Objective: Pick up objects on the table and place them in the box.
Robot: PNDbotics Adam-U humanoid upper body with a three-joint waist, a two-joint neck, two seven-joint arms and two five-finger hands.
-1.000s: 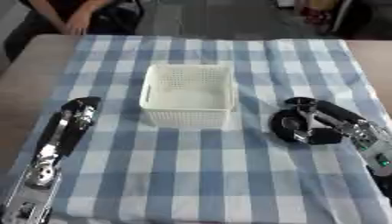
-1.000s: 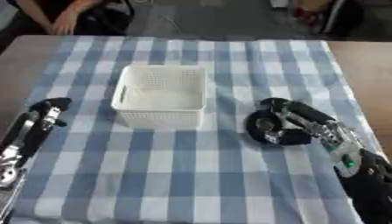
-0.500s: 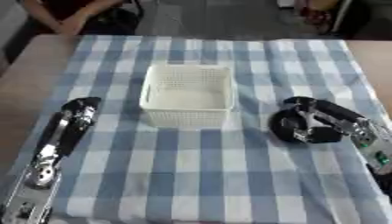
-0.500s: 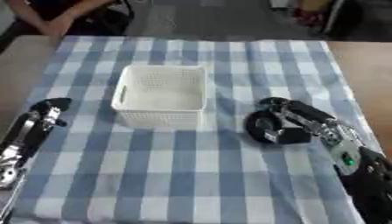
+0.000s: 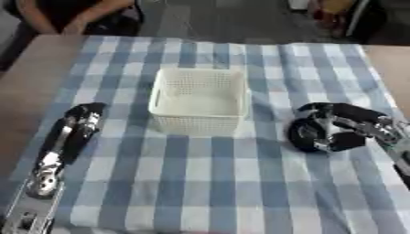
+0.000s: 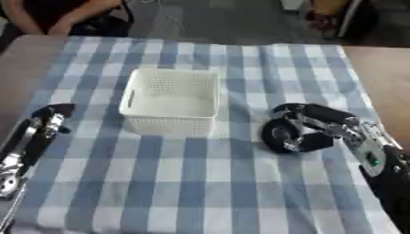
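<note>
Left eye view. White basket-weave box (image 5: 198, 101) sits mid-table on a blue-and-white checked tablecloth (image 5: 192, 183), open top up; as far as can be seen, nothing lies inside it. Right hand (image 5: 340, 130) comes in from the right edge, resting on the cloth just right of the box and apart from it. Its fingers curl round a dark round object (image 5: 307, 135) (a black disc or roll standing on edge; what it is cannot be made out). The object touches the cloth, so it is gripped but not lifted clear. Left hand (image 5: 80, 123) is held low along the left side of the cloth, arm running back to the lower left corner, fingertips pointing toward the far edge. Fingers look straight and together, holding nothing. It is well apart from the box.

Right eye view. Same layout, shifted slightly. The box's near wall and a slot handle on its left side show plainly. The right hand's dark fingers arch over the top of the round object, thumb side toward the box; silver parts show between the fingers. A green spot sits on the right forearm (image 6: 370, 157). The left hand shows only partly at the left edge, held low over the cloth. Bare brown table (image 6: 380, 64) shows beyond the cloth at the right.
</note>
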